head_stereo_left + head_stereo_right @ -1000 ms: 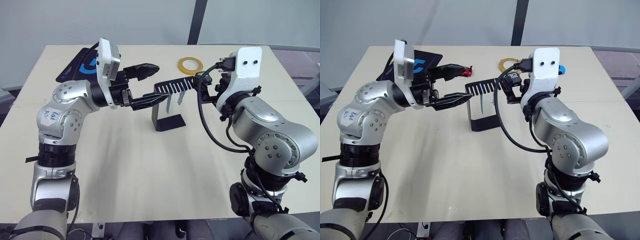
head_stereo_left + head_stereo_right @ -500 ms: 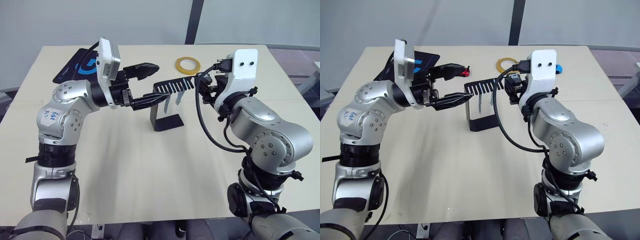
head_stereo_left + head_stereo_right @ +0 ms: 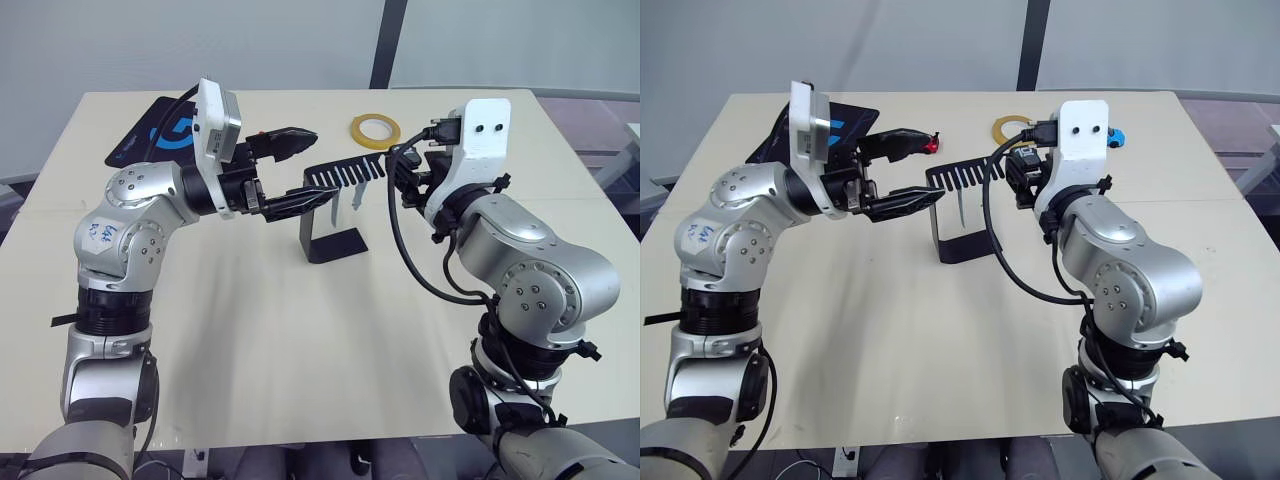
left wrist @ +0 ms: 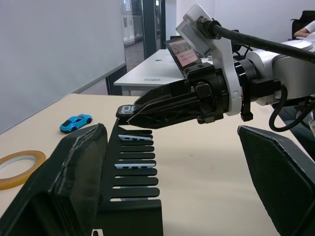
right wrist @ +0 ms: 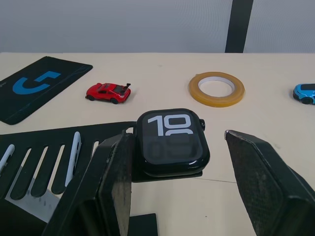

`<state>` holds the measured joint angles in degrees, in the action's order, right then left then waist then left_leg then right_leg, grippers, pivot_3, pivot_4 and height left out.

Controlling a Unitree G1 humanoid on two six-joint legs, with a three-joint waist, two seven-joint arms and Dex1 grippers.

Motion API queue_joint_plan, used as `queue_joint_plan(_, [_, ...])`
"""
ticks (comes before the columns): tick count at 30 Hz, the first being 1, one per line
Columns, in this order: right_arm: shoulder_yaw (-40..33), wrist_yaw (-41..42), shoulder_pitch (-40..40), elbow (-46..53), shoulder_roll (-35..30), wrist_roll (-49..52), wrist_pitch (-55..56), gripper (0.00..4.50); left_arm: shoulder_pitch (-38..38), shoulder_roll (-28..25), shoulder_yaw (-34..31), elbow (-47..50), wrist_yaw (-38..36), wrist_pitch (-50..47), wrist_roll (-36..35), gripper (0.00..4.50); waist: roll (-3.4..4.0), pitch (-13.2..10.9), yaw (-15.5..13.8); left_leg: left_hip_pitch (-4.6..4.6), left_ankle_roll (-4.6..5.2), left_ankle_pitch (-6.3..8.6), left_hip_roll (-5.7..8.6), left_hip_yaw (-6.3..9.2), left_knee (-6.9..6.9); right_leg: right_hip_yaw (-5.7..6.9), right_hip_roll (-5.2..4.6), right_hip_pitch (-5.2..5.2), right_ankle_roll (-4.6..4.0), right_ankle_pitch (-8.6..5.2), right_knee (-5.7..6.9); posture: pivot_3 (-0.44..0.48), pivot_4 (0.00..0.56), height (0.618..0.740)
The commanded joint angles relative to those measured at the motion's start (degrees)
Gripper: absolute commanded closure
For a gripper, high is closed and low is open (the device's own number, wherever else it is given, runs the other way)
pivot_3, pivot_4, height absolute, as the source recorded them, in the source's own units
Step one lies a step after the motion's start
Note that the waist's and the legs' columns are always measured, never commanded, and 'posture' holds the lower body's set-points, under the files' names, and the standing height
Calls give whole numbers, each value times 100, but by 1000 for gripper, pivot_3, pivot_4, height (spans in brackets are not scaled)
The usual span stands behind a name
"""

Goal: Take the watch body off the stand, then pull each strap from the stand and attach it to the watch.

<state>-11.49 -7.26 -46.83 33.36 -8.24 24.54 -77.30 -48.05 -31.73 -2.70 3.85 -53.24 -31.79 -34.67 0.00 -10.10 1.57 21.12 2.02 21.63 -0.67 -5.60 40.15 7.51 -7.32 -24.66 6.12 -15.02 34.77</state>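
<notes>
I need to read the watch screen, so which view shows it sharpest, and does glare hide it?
Right wrist view: the watch is sharp, its white digits plain, no glare. Left wrist view: its own fingers are near and soft. Eye views: even light, soft shadows under the stand.

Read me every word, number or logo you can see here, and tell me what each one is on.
"10": large white digits on the screen of the watch, which sits on the black stand.
A blue logo, a symbol and no readable word, on the black mat.
Blue handwritten marks on a white sticker on the left arm: too blurred to read.
A second, dimmer row on the watch screen: too faint to read.
</notes>
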Motion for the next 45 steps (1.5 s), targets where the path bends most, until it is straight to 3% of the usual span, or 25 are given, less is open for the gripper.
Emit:
queue_joint_plan(1, [-55,31,-138,86,54,-66,90,1332,-46,-17,-79,171,11,114,26,0,0,0,1,0,0,0,0,0,0,0,0,0,0,0,0,0,150,732])
queue_joint_plan(4, [-59,86,-164,102,68,-59,82,2047,-69,-2,-86,150,15,118,20,0,0,0,2,0,0,0,0,0,0,0,0,0,0,0,0,0,150,732])
queue_joint_plan(6, [-66,114,-175,117,79,-58,81,2940,-85,2,-88,137,15,117,18,0,0,0,1,0,0,0,0,0,0,0,0,0,0,0,0,0,150,732])
queue_joint_plan(20, [-105,323,-477,392,-81,-40,-129,2949,-108,120,-64,194,13,98,-36,0,1,-1,4,2,0,0,0,1,-1,1,0,-1,0,0,0,0,150,732])
queue_joint_plan(28, [-716,1029,-298,1189,-874,328,-431,2949,129,-31,-280,598,-215,-272,-527,0,1,-1,-2,6,0,0,-1,8,-1,4,-6,-1,0,0,-1,0,150,732])
queue_joint_plan(32, [-1604,1817,740,1853,-1748,704,-823,2949,503,-452,-308,1022,-730,-660,-985,0,1,-1,-20,5,0,0,-3,16,-6,9,-5,4,0,0,-5,0,150,732])
queue_joint_plan(36, [-2293,2236,2130,2091,-1985,765,-617,2949,1092,-735,-33,1477,-1067,-735,-1021,0,0,-1,-32,3,1,-1,-1,6,-5,3,-8,9,1,0,-15,0,150,732])
queue_joint_plan(42, [-2080,2384,3971,1632,-1794,359,751,2949,1574,-638,296,1597,-1136,-113,-525,0,1,-1,-93,-7,-2,-5,-1,-5,-1,-10,2,15,1,0,-19,0,150,732])
queue_joint_plan(45, [-1739,2436,4494,1247,-1722,105,1566,2949,1734,-596,481,1732,-1225,216,-315,0,1,-1,-137,-11,-4,-5,-1,-19,-5,-18,6,13,1,0,-21,0,150,732])
